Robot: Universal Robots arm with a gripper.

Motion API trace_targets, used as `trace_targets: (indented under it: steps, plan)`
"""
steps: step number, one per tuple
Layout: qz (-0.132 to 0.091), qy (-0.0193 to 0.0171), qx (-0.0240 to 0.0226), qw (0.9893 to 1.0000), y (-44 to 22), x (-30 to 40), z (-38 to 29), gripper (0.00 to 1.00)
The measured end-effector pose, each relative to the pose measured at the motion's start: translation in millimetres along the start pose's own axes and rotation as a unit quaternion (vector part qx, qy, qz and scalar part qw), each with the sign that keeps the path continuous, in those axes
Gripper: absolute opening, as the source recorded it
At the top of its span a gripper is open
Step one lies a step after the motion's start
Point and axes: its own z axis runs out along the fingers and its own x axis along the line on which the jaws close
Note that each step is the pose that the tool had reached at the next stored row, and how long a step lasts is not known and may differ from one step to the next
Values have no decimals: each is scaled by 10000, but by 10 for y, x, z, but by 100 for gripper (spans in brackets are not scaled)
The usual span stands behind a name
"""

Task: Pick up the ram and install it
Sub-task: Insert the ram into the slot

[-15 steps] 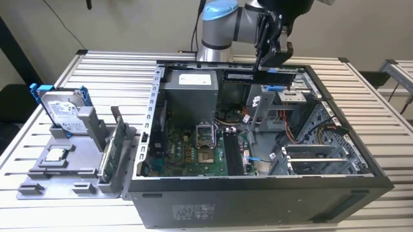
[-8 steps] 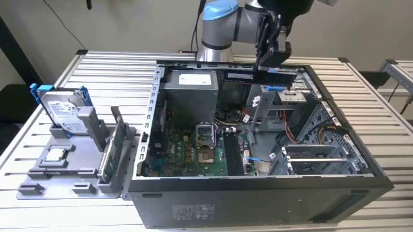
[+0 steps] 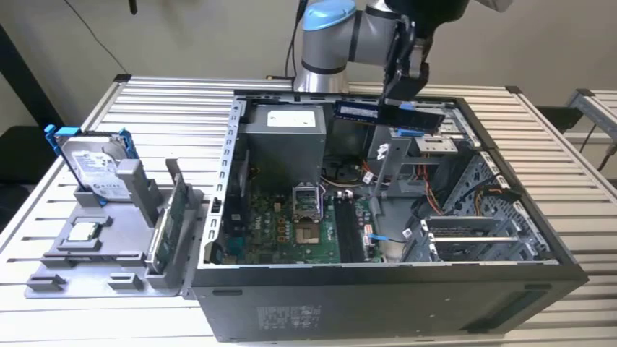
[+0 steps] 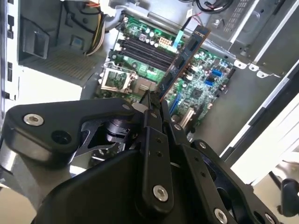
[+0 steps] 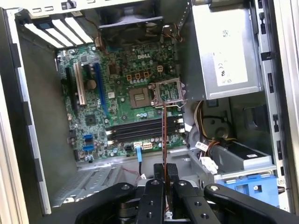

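Hand, exterior view: the black two-fingered hand (image 3: 404,100) hangs from the silver robot arm with the pale blue joint cap (image 3: 328,16). It is above the back part of the open case and clenched on the ram.
Ram, exterior view: the slim, dark circuit-board strip (image 3: 359,111) is held level in the air. It sticks out from the hand towards the exterior view's left and right, well above the motherboard and touching nothing else.
Case, exterior view: the big dark grey computer tower (image 3: 386,307) lies on its side with the lid off, on the slatted silver metal desk (image 3: 164,97). Inside are a green motherboard (image 3: 285,231) and a grey box-shaped power supply (image 3: 285,137).
Rack, exterior view: a grey plastic rack (image 3: 97,256) stands just beside the case at the exterior view's left. It carries a silver hard drive in a blue frame (image 3: 97,170), set upright, and a small square silver chip (image 3: 84,231) lying flat.
Hand, second wrist view: the black fingers (image 4: 150,122) grip the ram near its middle.
Ram, second wrist view: the strip reaches away from the hand over the motherboard, apart from the long black memory slots (image 4: 145,49).
Ram, first wrist view: it is seen edge-on as a thin line between the two fingers. It hangs over the slots and crosses their length, with its far end towards the silver processor socket (image 5: 166,91).
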Motion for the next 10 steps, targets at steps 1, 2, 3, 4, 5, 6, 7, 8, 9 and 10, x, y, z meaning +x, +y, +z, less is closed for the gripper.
trace_targets:
  steps: [1, 2, 3, 4, 5, 6, 7, 8, 9, 10]
  plan:
    - [78, -3, 2, 10000, 0, 0, 0, 14]
    - [156, -5, 4, 9999, 0, 0, 0, 14]
    - [238, -8, 6, 9997, 0, 0, 0, 14]
    - [317, -11, 8, 9995, 0, 0, 0, 14]
    - [398, -13, 10, 9992, 0, 0, 0, 14]
    - [482, -16, 12, 9988, 0, 0, 0, 14]
    - [566, -18, 14, 9984, 0, 0, 0, 14]
    - [643, -21, 16, 9979, 0, 0, 0, 14]
    - [725, -24, 18, 9974, 0, 0, 0, 14]
    - [804, -26, 20, 9968, 0, 0, 0, 14]
